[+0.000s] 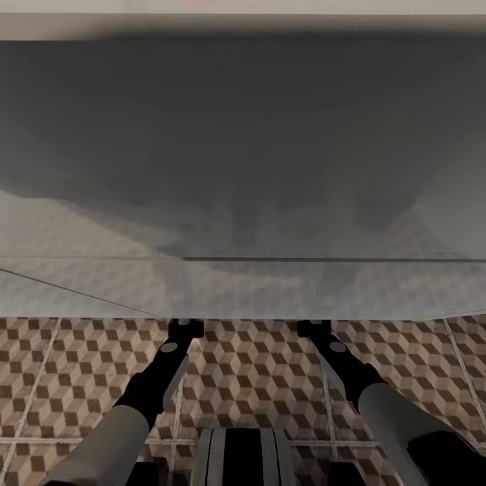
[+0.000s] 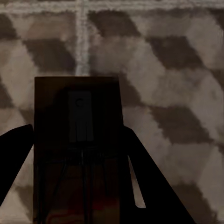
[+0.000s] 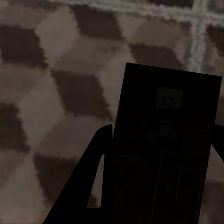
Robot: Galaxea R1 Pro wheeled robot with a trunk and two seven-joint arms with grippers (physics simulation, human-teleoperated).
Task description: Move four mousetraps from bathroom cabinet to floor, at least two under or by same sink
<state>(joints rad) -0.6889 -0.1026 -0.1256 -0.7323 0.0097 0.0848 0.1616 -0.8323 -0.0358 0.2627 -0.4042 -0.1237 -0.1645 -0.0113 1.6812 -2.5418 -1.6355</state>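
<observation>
Low over the floor (image 1: pixel 243 378), beneath the pale sink (image 1: pixel 243 283) edge across mid-frame, left hand (image 2: pixel 79 154) and right hand (image 3: pixel 161 154) each pinch a mousetrap (image 2: pixel 77 140), the other (image 3: pixel 168 140) likewise unreleased, so placing seemingly remains.
</observation>
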